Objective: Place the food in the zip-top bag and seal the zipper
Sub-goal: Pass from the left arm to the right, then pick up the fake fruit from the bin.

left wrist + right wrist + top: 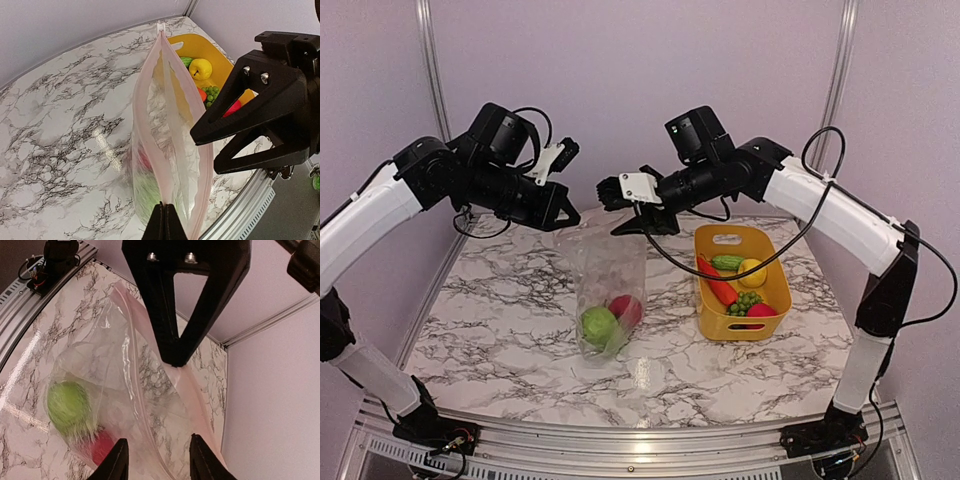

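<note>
The clear zip-top bag (610,265) hangs upright over the table with its mouth open. Inside it lie a green apple (598,325) and a red apple (628,308). My left gripper (570,218) is shut on one end of the pinkish zipper strip (146,125); the left wrist view shows its pinch (165,220). My right gripper (638,222) is open at the other end of the mouth. In the right wrist view its fingers (159,460) straddle the bag's rim without gripping. A red pepper (717,283), cucumber (727,262), yellow apple (752,270), grapes (747,300) and another red apple (761,311) lie in the basket.
The yellow plastic basket (730,330) stands on the marble table to the right of the bag. Aluminium frame posts rise at the back corners, and a metal rail (620,440) runs along the near edge.
</note>
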Tool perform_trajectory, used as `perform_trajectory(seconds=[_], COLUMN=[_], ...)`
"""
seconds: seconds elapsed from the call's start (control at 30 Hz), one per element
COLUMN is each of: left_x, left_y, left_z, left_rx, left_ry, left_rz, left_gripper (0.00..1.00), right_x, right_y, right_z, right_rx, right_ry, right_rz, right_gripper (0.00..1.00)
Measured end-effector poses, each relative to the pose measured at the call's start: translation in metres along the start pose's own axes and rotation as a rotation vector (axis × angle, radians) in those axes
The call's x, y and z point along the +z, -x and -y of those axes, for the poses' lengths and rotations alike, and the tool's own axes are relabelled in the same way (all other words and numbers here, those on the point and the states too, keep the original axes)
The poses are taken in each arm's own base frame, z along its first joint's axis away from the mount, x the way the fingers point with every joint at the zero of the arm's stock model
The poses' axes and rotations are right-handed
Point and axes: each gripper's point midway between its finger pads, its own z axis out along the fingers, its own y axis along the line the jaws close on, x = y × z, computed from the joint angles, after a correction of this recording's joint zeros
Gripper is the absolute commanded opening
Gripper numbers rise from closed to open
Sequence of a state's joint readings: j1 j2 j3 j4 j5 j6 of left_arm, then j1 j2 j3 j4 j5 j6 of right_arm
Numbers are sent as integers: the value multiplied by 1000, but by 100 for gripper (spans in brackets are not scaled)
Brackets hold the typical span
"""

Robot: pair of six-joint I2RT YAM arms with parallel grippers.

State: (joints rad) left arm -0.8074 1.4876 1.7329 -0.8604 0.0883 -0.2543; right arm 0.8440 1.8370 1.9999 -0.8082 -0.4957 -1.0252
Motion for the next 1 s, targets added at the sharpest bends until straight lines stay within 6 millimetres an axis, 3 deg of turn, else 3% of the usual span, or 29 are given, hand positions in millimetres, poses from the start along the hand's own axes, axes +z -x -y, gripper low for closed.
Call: perform_trajectory(seconds=[0.17, 0.23, 0.27, 0.37, 0.5, 0.73, 0.87, 1.0], left_x=[-3, -3, -3, -2, 0, 26, 43, 47], left_y=[0, 0, 0, -2, 0, 2, -9, -15], left_z=[0, 0, 0, -2, -3, 5, 3, -1], left_rx=[-5, -11, -15, -39, -94, -154, -181, -197], left_ry=[-1, -1, -1, 6, 15, -28, -26, -11], left_rz=[7, 8, 7, 5, 3, -53, -116, -141], left_gripper=[0, 0, 5, 34, 41, 37, 21, 5], right_x=[12, 15, 16, 17, 20, 15, 14, 14], right_y=[-8, -12, -12, -11, -5, 16, 17, 17], right_z=[0, -2, -3, -4, -9, -19, -19, -19], right_rx=[-40, -51, -59, -84, -135, -208, -211, -211], right_ry=[1, 6, 7, 5, 5, 1, -2, -3], right_rz=[-41, -60, -66, -78, -88, -78, -78, -82], right_gripper=[0, 0, 0, 0, 0, 0, 0, 0])
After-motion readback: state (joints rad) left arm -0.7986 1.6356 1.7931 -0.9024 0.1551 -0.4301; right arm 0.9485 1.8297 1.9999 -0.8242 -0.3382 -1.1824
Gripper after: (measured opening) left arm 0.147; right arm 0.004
